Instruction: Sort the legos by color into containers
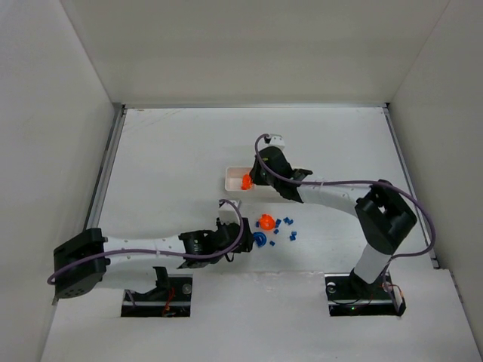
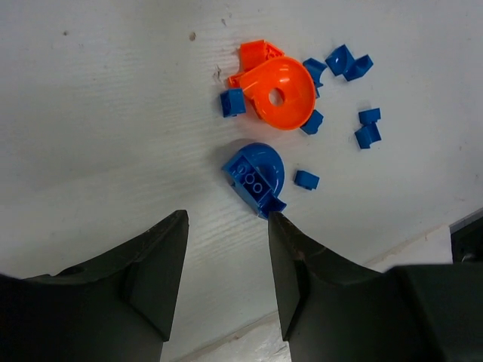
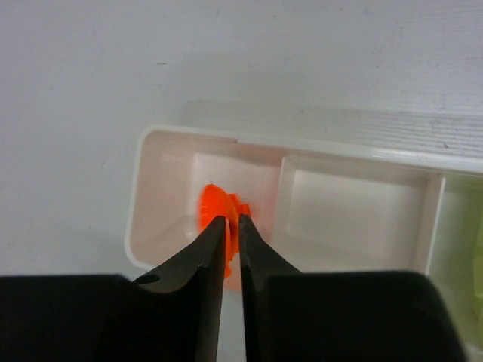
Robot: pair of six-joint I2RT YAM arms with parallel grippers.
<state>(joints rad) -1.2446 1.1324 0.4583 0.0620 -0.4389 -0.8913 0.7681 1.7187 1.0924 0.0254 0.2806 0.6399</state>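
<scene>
now, right jaws, narrow on the orange brick (image 3: pixel 210 207), should open low over the tray's end compartment (image 3: pixel 170 181); left jaws, wide, should straddle the blue rounded brick (image 2: pixel 255 175)

Loose legos (image 1: pixel 266 222) on table (image 1: pixel 166 166) before tray (image 1: pixel 229 181)

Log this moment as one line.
left fingers: open, by blue brick | right fingers: shut on orange brick at tray end compartment

White table (image 1: pixel 173 151), plain white walls (image 1: pixel 226 45), even light
</scene>
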